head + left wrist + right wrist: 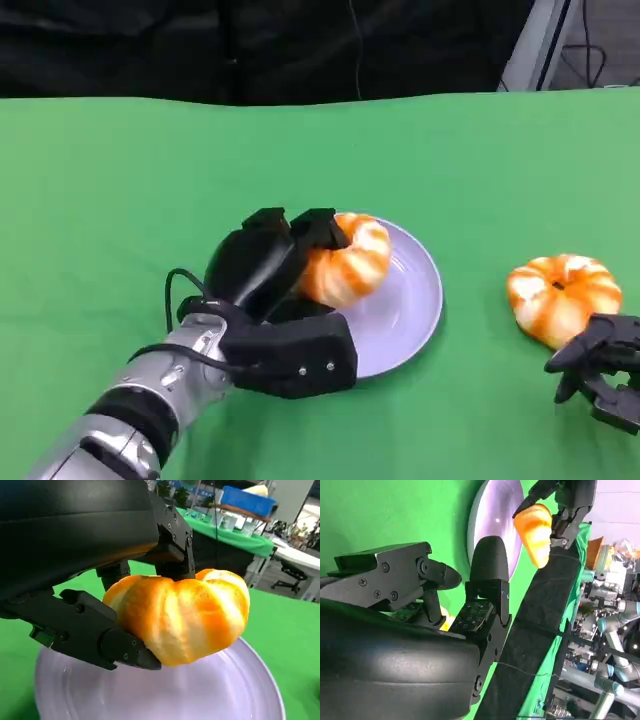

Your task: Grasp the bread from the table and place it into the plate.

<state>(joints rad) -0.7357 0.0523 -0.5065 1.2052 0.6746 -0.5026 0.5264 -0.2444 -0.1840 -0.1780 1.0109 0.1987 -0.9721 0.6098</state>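
Black left hand (275,270) clamped on orange-striped ring-shaped bread (345,262), held just above round lavender plate (415,300). Advice: lower onto plate centre, then spread fingers gently.

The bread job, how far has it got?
One bread is lifted in the left robot hand, just above the plate; letting go is still to come. A second bread lies on the table by the right robot hand, not yet grasped.

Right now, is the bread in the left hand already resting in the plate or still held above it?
Held above it. The left hand grips the bread, and the left wrist view shows bare plate beneath it.
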